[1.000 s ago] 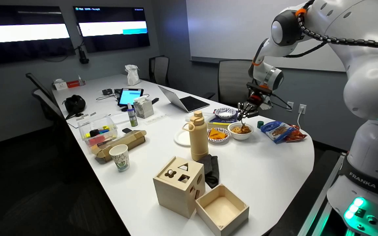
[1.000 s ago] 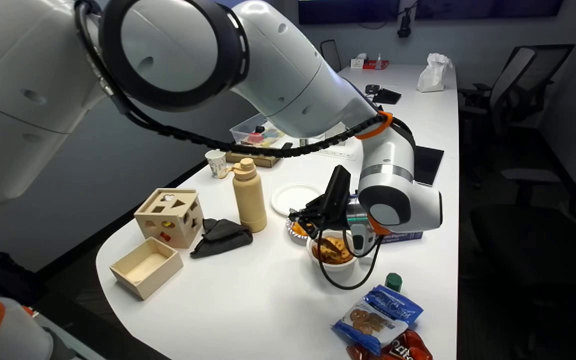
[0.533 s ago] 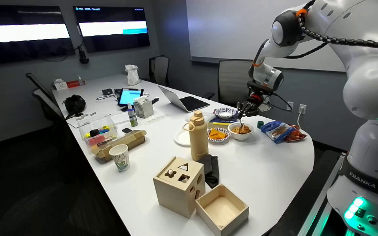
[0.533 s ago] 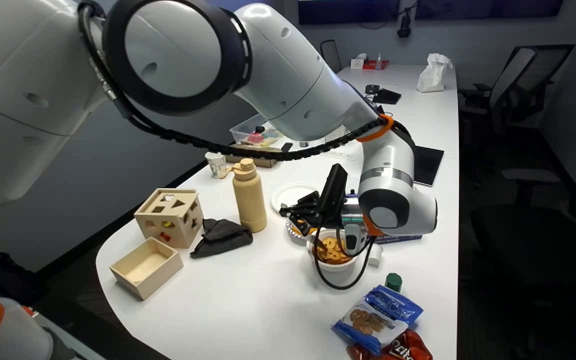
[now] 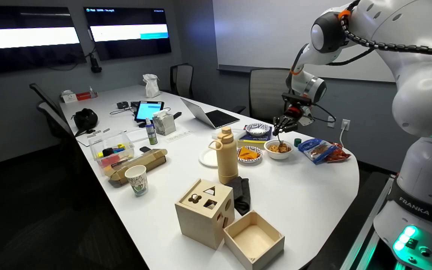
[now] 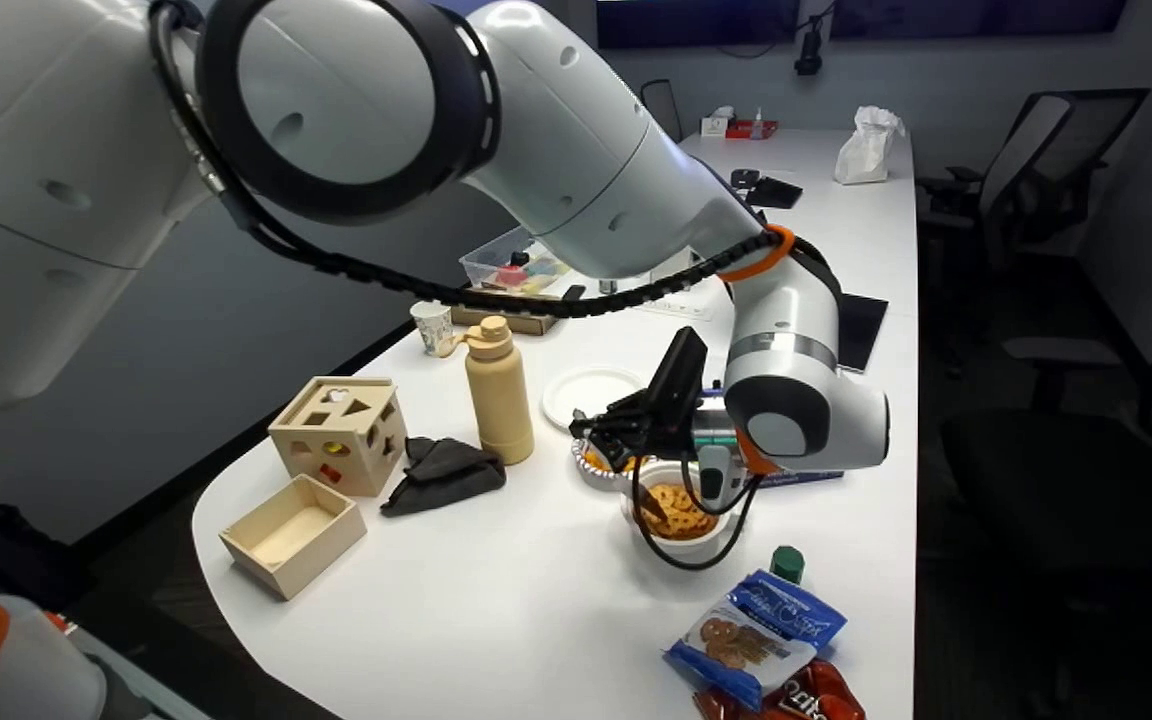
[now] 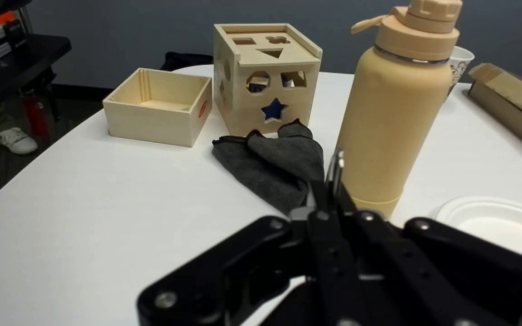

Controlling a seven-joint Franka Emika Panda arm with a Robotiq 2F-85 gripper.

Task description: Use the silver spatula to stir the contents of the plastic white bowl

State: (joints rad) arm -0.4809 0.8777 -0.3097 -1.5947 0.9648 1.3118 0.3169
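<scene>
My gripper [image 5: 278, 126] is shut on the silver spatula [image 5: 279, 139] and hangs over the plastic white bowl [image 5: 278, 155]. The spatula slants down into the brownish contents [image 5: 282, 148]. In an exterior view the gripper [image 6: 588, 440] points away to the left, with the bowl [image 6: 681, 549] partly behind the arm's cable and the spatula's dark blade [image 6: 652, 503] in the contents [image 6: 681, 510]. In the wrist view the gripper [image 7: 331, 192] pinches the shiny spatula handle [image 7: 335, 172]. The bowl is out of that view.
A patterned bowl with orange contents [image 5: 248, 153] stands close beside the white bowl. A tan bottle [image 5: 227, 159], white plate [image 5: 207, 157] and book [image 5: 255, 140] are near. A green cap [image 5: 297, 142] and snack bags [image 5: 317, 150] lie on the other side. A wooden shape box [image 5: 205, 213] stands farther off.
The gripper with the spatula first shifted left, then back right in both exterior views. The white bowl has slid slightly right with it since half a second ago.
</scene>
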